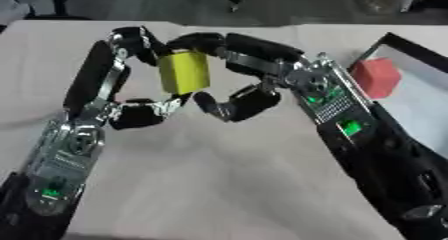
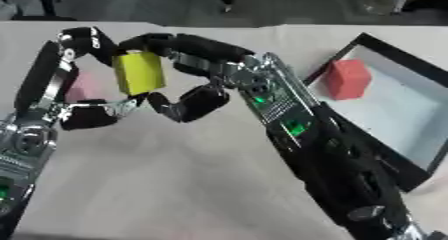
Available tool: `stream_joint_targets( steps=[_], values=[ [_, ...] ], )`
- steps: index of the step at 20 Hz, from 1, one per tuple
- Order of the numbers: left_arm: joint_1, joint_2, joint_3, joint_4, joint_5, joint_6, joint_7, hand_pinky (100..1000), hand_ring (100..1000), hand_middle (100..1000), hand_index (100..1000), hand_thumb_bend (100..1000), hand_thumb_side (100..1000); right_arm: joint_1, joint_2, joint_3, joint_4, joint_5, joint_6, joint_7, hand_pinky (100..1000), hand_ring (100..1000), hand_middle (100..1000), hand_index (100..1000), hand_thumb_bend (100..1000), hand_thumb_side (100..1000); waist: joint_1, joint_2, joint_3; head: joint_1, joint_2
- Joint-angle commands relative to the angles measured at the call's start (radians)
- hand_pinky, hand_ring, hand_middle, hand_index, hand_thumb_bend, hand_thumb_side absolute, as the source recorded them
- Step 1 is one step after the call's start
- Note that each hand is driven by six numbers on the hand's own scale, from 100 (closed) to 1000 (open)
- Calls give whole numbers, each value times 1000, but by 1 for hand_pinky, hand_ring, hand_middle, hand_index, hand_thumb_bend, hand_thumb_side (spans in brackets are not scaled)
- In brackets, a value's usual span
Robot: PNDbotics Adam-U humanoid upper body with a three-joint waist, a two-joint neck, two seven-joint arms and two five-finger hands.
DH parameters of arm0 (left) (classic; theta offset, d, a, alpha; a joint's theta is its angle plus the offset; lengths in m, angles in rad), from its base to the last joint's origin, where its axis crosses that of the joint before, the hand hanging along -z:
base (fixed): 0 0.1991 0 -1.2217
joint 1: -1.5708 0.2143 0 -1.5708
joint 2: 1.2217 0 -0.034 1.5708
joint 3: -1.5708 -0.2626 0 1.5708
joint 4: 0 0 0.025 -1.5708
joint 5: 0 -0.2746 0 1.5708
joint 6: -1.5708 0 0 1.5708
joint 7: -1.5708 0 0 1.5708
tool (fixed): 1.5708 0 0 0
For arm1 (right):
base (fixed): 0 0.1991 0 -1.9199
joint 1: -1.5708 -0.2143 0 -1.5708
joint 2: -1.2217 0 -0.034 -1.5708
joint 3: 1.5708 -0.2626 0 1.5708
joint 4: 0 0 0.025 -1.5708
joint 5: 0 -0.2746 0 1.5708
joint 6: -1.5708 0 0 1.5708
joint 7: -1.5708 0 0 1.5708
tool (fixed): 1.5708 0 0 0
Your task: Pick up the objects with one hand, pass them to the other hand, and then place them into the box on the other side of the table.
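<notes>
Handover in progress: yellow block (image 1: 184, 72) held above the table, pinched between curled fingers of left hand (image 1: 109, 91) and right hand (image 1: 254, 79), red block (image 2: 346, 79) already in box (image 2: 411, 119).

A block (image 1: 184, 72) between both hands, another (image 2: 346, 79) in the right-side box (image 2: 404, 118)

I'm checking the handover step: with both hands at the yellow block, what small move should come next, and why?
Probably the left hand should release. The yellow block sits above the table between both hands, and the right hand already curls around it from its side. The box with a red block lies on the right.
</notes>
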Motion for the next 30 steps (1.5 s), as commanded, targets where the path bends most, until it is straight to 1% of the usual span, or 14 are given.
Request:
stream_joint_targets(
  steps=[1,4,5,6,9,15,16,19,23,24,26,30],
  values=[
    [-20,-4,-2,-29,12,-1,3,516,454,496,567,207,100,-13,2,2,-1,3,-1,-3,963,1000,971,997,100,100,-7,1,2,2,8],
    [-19,-6,-3,-30,16,-2,2,515,453,496,567,203,100,-13,2,0,0,2,3,-9,959,1000,949,986,100,100,-7,1,2,1,10],
    [-17,-9,-5,-32,20,-3,2,512,452,495,566,197,100,-12,5,-9,5,2,13,-19,942,1000,805,896,100,100,-7,3,2,0,11],
    [-16,-12,-7,-34,24,-4,3,512,452,495,566,197,100,-12,6,-15,8,0,26,-33,942,1000,805,896,100,100,-7,3,3,-1,12],
    [-15,-14,-9,-37,29,-5,2,512,452,495,566,197,100,-13,7,-5,11,-5,51,-76,942,1000,805,896,100,100,-8,4,5,-3,12],
    [-15,-15,-9,-38,30,-5,1,512,452,495,566,197,100,-13,7,3,15,-5,56,-95,942,1000,805,896,100,100,-8,4,5,-3,13],
    [-14,-18,-9,-40,33,-5,3,510,452,495,566,189,100,-13,8,-3,18,-6,62,-102,930,1000,725,830,100,100,-7,5,5,-6,11],
    [-14,-21,-10,-42,38,-4,6,510,452,495,566,189,100,-14,9,-1,21,-13,81,-130,930,1000,725,830,100,100,-7,5,7,-8,9],
    [-14,-21,-10,-43,39,-4,7,510,452,495,566,189,100,-14,9,3,21,-15,87,-139,930,1000,725,830,100,100,-7,5,7,-9,9],
    [-15,-28,-8,-49,43,-5,11,495,447,492,565,148,100,-14,9,1,24,-11,88,-141,909,960,566,707,100,100,-6,7,8,-20,9],
    [-14,-44,-11,-67,68,-5,29,495,447,492,564,144,100,-13,10,-2,31,5,88,-151,907,953,559,700,100,100,-4,8,11,-32,8],
    [-14,-44,-13,-78,101,-3,35,495,447,492,564,144,100,-12,12,-2,41,20,81,-161,907,953,559,700,100,100,-3,9,12,-35,7]
  ],
)
